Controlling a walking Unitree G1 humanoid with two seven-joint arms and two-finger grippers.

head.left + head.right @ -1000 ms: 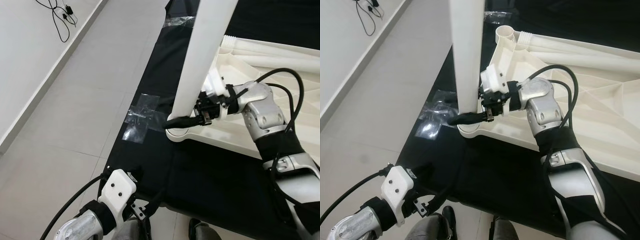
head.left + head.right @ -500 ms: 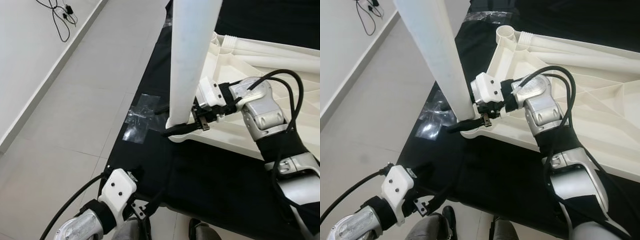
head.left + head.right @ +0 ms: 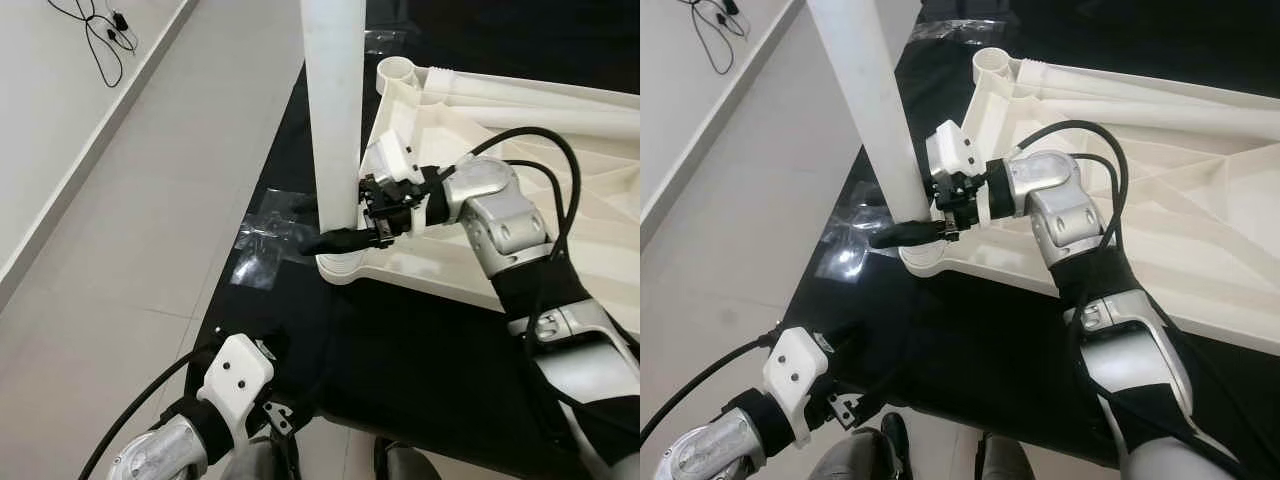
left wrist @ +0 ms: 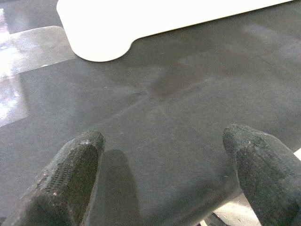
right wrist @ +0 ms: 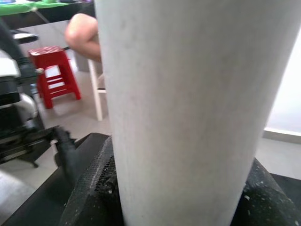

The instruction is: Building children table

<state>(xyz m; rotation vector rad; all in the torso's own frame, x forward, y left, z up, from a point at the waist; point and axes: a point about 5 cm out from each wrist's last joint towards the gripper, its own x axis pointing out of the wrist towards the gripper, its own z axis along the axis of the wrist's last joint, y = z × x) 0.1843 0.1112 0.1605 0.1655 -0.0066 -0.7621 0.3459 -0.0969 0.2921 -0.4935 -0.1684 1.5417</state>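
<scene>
While the right gripper (image 3: 335, 240) clamps its two black fingers around the base of one upright white table leg (image 3: 334, 110), that leg stands in the near corner socket of the white tabletop (image 3: 480, 250), which lies upside down on a black mat (image 3: 420, 360); a second, empty socket (image 3: 398, 70) shows at the far corner. Seen from the left wrist, the left gripper (image 4: 164, 174) hovers spread above the mat, two fingertips well apart, holding nothing. Seen from the right wrist, the leg (image 5: 188, 103) sits between both pads, with one red stool (image 5: 51, 70) behind.
</scene>
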